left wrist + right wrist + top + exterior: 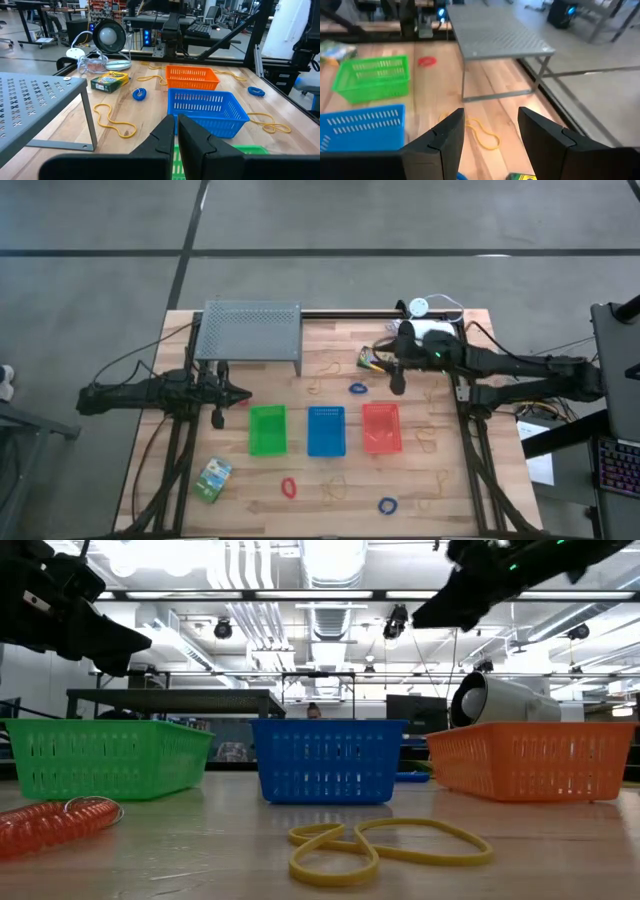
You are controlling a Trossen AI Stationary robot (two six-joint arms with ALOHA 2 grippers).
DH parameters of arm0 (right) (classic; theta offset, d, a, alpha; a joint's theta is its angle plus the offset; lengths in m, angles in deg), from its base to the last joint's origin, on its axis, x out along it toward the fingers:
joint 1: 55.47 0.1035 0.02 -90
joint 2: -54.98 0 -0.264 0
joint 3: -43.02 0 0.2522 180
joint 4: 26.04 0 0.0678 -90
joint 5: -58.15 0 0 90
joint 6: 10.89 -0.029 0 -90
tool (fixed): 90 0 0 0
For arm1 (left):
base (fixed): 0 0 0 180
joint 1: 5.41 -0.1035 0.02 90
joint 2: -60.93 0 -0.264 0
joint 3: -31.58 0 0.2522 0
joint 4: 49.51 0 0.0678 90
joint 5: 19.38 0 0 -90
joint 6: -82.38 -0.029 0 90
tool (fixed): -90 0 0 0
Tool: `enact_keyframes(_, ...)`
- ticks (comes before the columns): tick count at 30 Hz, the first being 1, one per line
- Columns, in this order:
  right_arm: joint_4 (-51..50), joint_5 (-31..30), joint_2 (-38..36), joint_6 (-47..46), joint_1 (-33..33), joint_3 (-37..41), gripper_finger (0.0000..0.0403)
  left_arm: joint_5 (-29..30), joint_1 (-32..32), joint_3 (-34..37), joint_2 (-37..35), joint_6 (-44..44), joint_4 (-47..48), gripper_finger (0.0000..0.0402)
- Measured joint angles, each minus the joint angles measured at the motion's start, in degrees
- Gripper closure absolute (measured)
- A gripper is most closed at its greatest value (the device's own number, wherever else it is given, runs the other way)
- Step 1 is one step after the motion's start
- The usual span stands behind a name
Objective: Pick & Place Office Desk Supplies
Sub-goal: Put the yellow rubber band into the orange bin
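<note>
While both arms hang above the bench, the scene reads as follows.

Left gripper: fingers together, nothing between them; it hovers just beside the green basket, near a leg of the grey perforated rack. In the left wrist view the fingers nearly touch.

Right gripper: fingers spread apart, empty; it hovers over the far side of the bench, between the crayon box by the white lamp-like device and the blue elastic loop. The right wrist view shows a wide gap between its fingers.

Baskets: green, blue and orange-red, in a row across the middle of the bench, apart from one another.

Crayon boxes: one at the far side under the right arm; a second on the near left corner, well apart from the baskets.

Elastic loops: a red one near the front edge; one blue behind the blue basket; another blue at the front right.

Rubber bands: thin yellow-orange bands lie loose on the wood, one in front of the blue basket, one beside the rack, several to the right of the orange-red basket.
</note>
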Motion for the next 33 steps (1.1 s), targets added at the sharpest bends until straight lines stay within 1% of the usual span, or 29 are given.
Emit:
enact_keyframes(4, 0.2, 8.9, 7.3, 5.0, -5.6, -2.4, 0.022, 0.0, 0.0, 0.0, 0.0, 0.0, 0.0, 0.0374)
enact_keyframes(6, 0.2, 11.4, 11.4, 8.3, -7.8, -3.7, 0.022, 0.0, 0.0, 0.0, 0.0, 0.0, 0.0, 0.0374)
enact_keyframes(9, 0.4, 11.5, 17.5, 13.9, -10.1, -6.0, 0.022, 0.0, 0.0, 0.0, 0.0, 0.0, 0.0, 0.0374)
enact_keyframes(12, 0.1, 11.8, 23.5, 16.6, -11.2, -8.7, 0.022, 0.0, 0.0, 0.0, 0.0, 0.0, 0.0, 0.0374)
enact_keyframes(16, -1.5, 15.2, 29.9, 20.7, -11.8, -12.7, 0.022, 0.0, 0.0, 0.0, 0.0, 0.0, 0.0, 0.0374)
enact_keyframes(19, -2.6, 16.1, 33.1, 22.8, -11.9, -15.4, 0.022, 0.0, 0.0, 0.0, 0.0, 0.0, 0.0, 0.0374)
enact_keyframes(24, -4.3, 17.9, 37.5, 23.4, -12.0, -19.5, 0.022, 0.0, 0.0, 0.0, 0.0, 0.0, 0.0, 0.0374)
enact_keyframes(33, -8.0, 19.2, 44.9, 26.7, -12.0, -24.2, 0.022, 0.0, 0.0, 0.0, 0.0, 0.0, 0.0, 0.0374)
